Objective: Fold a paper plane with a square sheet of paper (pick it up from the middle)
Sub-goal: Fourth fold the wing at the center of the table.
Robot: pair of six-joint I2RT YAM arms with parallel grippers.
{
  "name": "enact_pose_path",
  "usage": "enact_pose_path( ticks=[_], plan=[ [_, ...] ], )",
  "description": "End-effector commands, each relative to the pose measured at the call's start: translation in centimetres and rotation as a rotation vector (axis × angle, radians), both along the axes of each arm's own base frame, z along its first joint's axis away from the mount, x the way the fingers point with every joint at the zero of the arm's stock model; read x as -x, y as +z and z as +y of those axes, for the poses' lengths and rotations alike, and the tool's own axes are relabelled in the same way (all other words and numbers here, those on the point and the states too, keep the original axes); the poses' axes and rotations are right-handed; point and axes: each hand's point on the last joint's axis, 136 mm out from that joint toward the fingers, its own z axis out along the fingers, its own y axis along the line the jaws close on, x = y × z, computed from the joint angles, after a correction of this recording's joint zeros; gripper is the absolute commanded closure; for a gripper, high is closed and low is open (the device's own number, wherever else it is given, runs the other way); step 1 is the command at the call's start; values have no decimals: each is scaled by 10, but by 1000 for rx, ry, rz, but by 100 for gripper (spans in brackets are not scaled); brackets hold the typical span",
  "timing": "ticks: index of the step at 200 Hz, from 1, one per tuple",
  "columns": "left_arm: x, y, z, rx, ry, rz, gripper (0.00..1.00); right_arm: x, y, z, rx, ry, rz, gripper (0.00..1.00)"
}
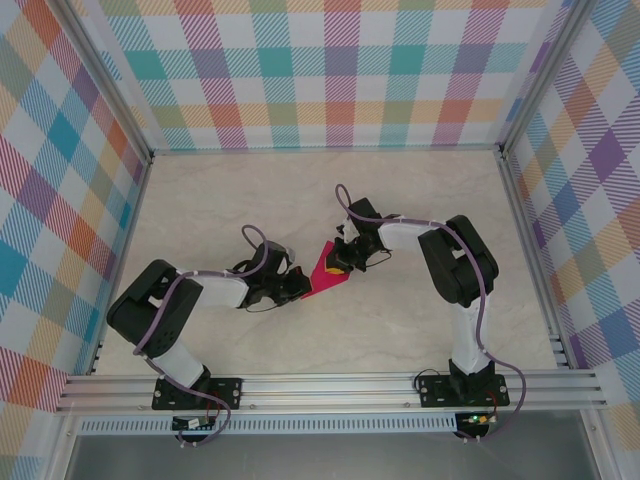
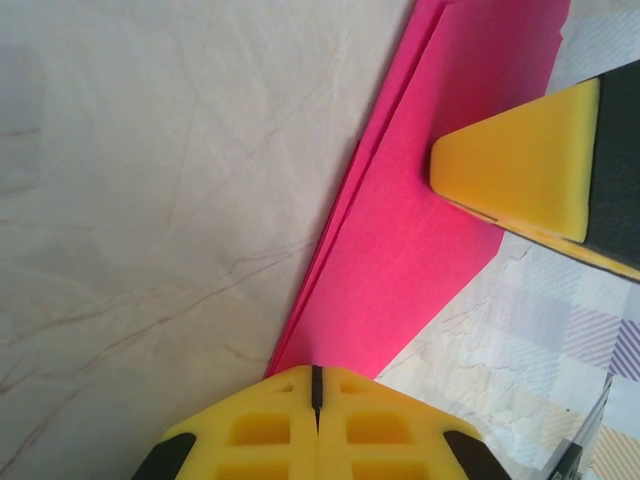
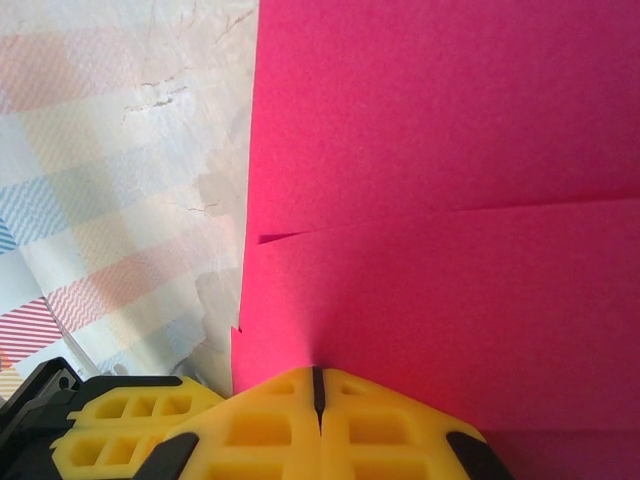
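Lying at the middle of the table (image 1: 420, 200), off every edge: pink paper (image 1: 328, 270), folded in layers; light, limp, easily torn. Left gripper (image 2: 315, 385) and right gripper (image 3: 318, 385): fingers closed together at opposite borders, pinch unconfirmed. Suggested hold: the stiffer layered fold.

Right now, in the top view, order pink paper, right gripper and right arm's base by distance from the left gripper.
From the left gripper:
1. Folded pink paper, immediately to its right.
2. Right gripper, on the paper's far side.
3. Right arm's base, at the near right edge.
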Motion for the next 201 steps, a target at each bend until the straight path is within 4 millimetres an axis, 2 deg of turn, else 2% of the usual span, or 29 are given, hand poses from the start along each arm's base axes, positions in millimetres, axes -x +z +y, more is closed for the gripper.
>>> enact_pose_path(
  ticks=[1,104,108,160,181,201],
  plan=[
    [60,-43,37,-159,-46,247,100,15,-55,-33,201,-32,90,96],
    [72,-45,63,-321,-72,295,100,16,-58,-36,217,-37,100,96],
    [78,-46,67,-340,-73,321,100,16,-58,-36,217,-38,101,96],
    [87,-36,79,-389,-69,342,100,14,-56,-35,207,-39,100,96],
    [76,-19,72,-366,-70,298,100,10,-43,-25,151,-34,98,95],
    [52,10,61,-331,-58,198,96,-3,-9,-7,48,-31,56,90]
  ],
)
